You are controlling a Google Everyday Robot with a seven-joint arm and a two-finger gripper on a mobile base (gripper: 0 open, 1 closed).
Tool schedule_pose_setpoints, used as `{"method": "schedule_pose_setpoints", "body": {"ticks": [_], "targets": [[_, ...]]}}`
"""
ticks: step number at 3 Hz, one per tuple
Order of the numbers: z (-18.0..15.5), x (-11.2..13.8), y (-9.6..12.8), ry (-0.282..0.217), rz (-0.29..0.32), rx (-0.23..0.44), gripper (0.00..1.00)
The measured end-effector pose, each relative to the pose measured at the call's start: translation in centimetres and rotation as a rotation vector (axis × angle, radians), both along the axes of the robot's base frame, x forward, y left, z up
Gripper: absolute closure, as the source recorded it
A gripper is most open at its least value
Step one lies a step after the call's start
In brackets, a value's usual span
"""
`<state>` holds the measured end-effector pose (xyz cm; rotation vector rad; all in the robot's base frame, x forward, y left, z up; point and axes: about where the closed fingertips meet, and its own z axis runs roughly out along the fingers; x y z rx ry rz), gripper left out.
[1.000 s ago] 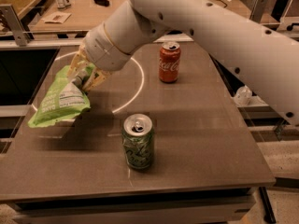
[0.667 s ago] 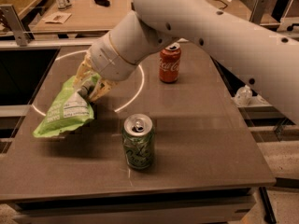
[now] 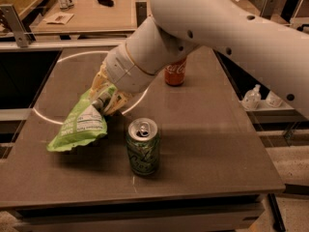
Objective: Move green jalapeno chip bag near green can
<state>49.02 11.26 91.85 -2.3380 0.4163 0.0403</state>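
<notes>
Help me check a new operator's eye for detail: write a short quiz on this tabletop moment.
1. True or false: the hand, over the left part of the table, is closed on the upper end of the green jalapeno chip bag.
2. Of the green can and the red cola can, which stands closer to the bag? A) the green one B) the red one C) both equally
3. Fill in: in the camera view, the bag is on the ____ side of the green can.

Key: 1 true; 2 A; 3 left.
</notes>
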Motion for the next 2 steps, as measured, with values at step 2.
{"method": "schedule_pose_setpoints", "body": {"ticks": [2], "targets": [[-0.36, -0.87, -1.91, 0.092, 0.01, -0.076, 0.84]]}}
